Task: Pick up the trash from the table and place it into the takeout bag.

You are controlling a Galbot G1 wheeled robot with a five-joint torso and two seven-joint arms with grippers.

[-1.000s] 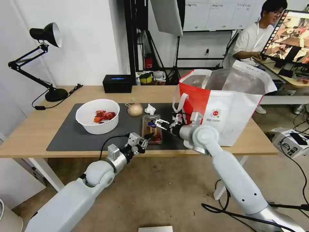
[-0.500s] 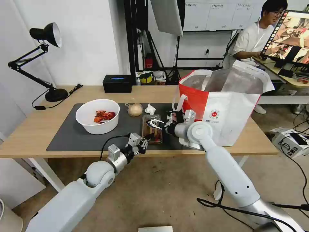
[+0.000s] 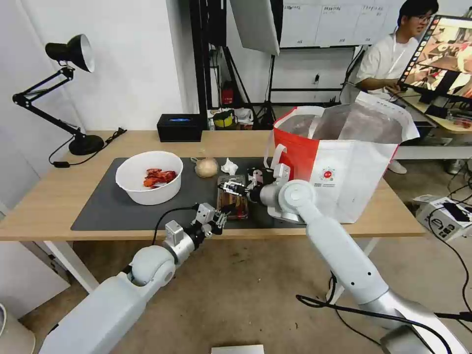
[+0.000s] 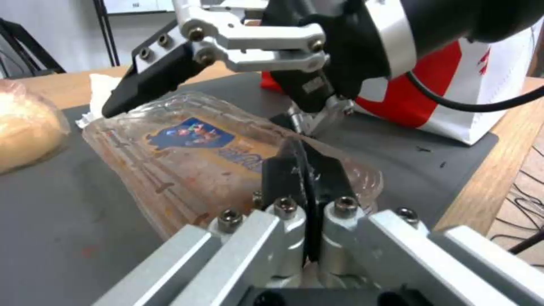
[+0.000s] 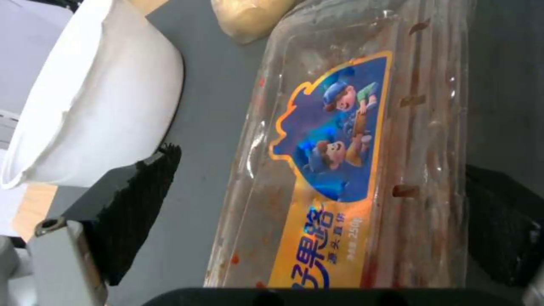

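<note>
At the left of the head view, a black desk lamp (image 3: 73, 54) stands on the far left corner of the table (image 3: 49, 196). A dark grey mat (image 3: 103, 206) covers the middle of the tabletop. On its left part sits the white bowl (image 3: 149, 177) holding red shell scraps (image 3: 158, 177); the right wrist view shows the bowl's side (image 5: 96, 102) close by. Behind it, at the table's back edge, stands a black box (image 3: 179, 127).

Toward the centre of the frame, the small clear bag with a beige lump (image 3: 206, 167) lies on the mat, with the crumpled tissue (image 3: 229, 166) just to its right. Below them lies the clear plastic tray (image 3: 232, 196), lidded, with a blue and yellow label (image 5: 334, 144) on top and reddish food smears inside.

The left gripper (image 3: 220, 215) sits at the near edge of the table, lower centre of the frame; the left wrist view shows its jaws closed tight, pinching the thin rim of the tray (image 4: 215, 161). The right gripper (image 3: 230, 187) reaches in from the right over the tray's far end, its black fingers (image 5: 136, 204) spread wide to either side of the tray's width and not touching it.

At the right of the frame, the takeout bag (image 3: 344, 167) stands upright and open on the table, its foil lining showing, its red side facing the tray.
</note>
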